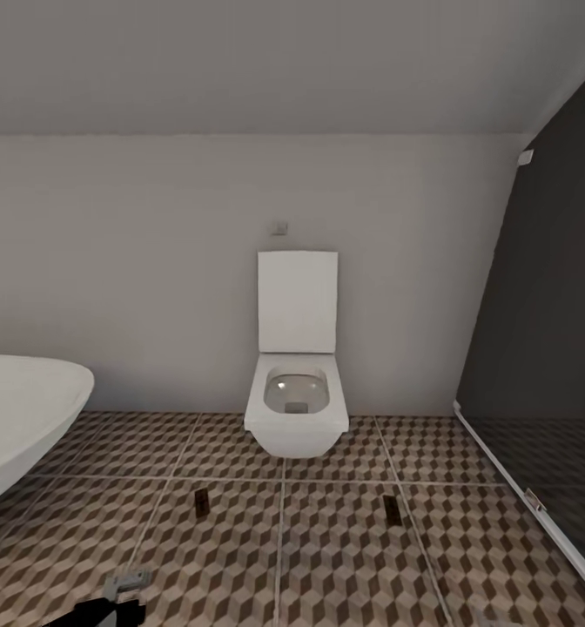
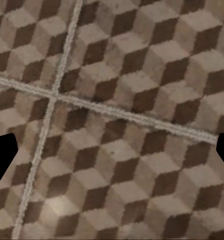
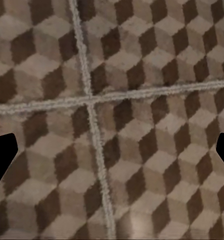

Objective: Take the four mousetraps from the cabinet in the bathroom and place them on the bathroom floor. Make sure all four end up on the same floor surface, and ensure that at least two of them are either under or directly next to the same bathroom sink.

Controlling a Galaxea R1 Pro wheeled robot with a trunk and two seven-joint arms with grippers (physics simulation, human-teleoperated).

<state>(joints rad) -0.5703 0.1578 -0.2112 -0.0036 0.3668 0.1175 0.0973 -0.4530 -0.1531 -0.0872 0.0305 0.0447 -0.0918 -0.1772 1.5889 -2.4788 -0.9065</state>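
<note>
Mousetraps on the bathroom floor: two small dark slabs lie flat on the patterned tiles in front of the toilet (image 1: 297, 392).

One mousetrap (image 1: 202, 502) sits left of the bowl and the other mousetrap (image 1: 392, 509) right of it, well apart, on the bathroom floor (image 1: 345, 566). A white sink (image 1: 23, 418) juts in at the left, some way from the nearer trap. Both wrist views look down at bare tiles, with the left gripper (image 2: 112, 150) and right gripper (image 3: 112, 150) spread wide and holding nothing. The likely risk: neither trap looks close enough to the sink to count, and the base could roll over such tiny pieces while turning.
</note>
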